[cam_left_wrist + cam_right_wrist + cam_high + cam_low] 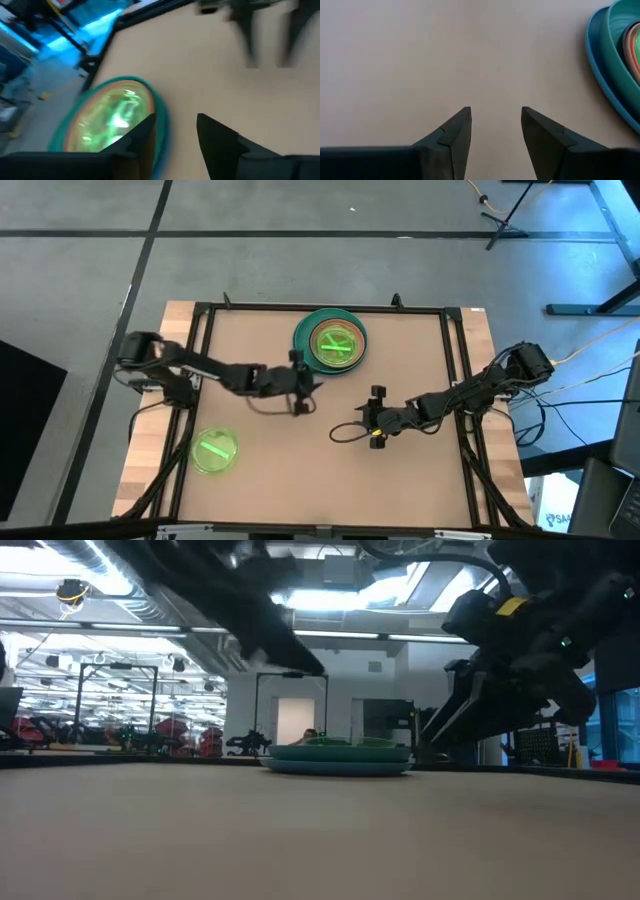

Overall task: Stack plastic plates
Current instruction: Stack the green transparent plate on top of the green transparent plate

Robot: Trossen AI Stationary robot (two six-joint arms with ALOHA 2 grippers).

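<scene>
A stack of plates (331, 340) rests on the table near the middle of its far edge. It has a blue and a teal plate at the bottom, a peach rim above them and translucent neon-green plates on top. The stack also shows in the low view (338, 756) and both wrist views (107, 122) (615, 60). One neon-green plate (215, 450) lies alone at the near left. My left gripper (304, 383) (175, 127) is open, just near of the stack. My right gripper (372, 416) (495, 117) is open over bare table, right of centre.
A black frame (205, 330) runs around the brown table top. Bare board lies between the stack and the lone green plate, and along the near edge. The right arm's gripper (265, 30) shows blurred in the left wrist view.
</scene>
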